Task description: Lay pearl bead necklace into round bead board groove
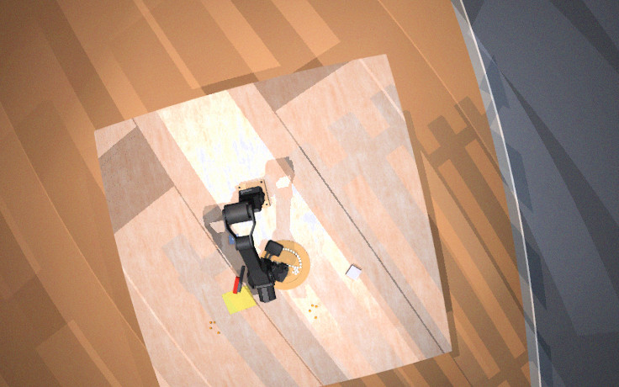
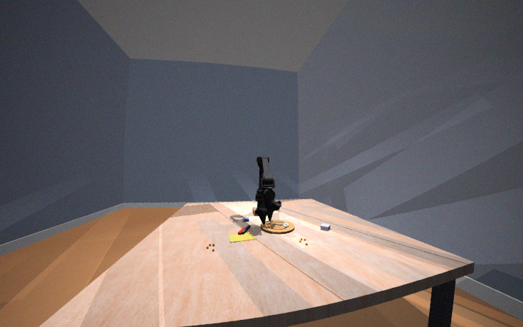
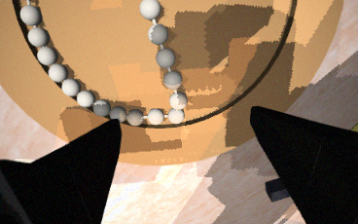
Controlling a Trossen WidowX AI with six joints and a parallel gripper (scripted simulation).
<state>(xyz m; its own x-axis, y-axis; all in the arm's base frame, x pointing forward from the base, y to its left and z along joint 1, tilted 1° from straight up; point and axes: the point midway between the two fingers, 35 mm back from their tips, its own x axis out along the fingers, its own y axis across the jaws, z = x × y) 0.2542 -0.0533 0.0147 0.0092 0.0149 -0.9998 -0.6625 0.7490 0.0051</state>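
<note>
The round tan bead board (image 1: 304, 276) (image 2: 290, 229) (image 3: 2, 29) lies flat on the table, with a thin dark ring groove. The pearl bead necklace (image 1: 299, 257) (image 3: 57, 72) lies on it. In the wrist view its beads follow the groove down the left side to the bottom middle. There it turns sharply and runs up across the board's inside. The groove's visible right side bears no beads. My gripper (image 2: 266, 222) (image 3: 186, 120) is open and empty, low at the board's rim. Its fingertips stand wide on either side of the necklace's bend. The arm hides part of the board in the top view.
A yellow sheet (image 1: 238, 301) (image 2: 240, 237) and a red and dark tool (image 1: 235, 284) (image 2: 242, 230) lie beside the board. A pale block (image 1: 353, 272) (image 2: 325, 227) stands on its other side. A small blue item (image 2: 246, 219) lies behind. Small orange balls (image 1: 309, 310) (image 1: 210, 322) lie in two groups.
</note>
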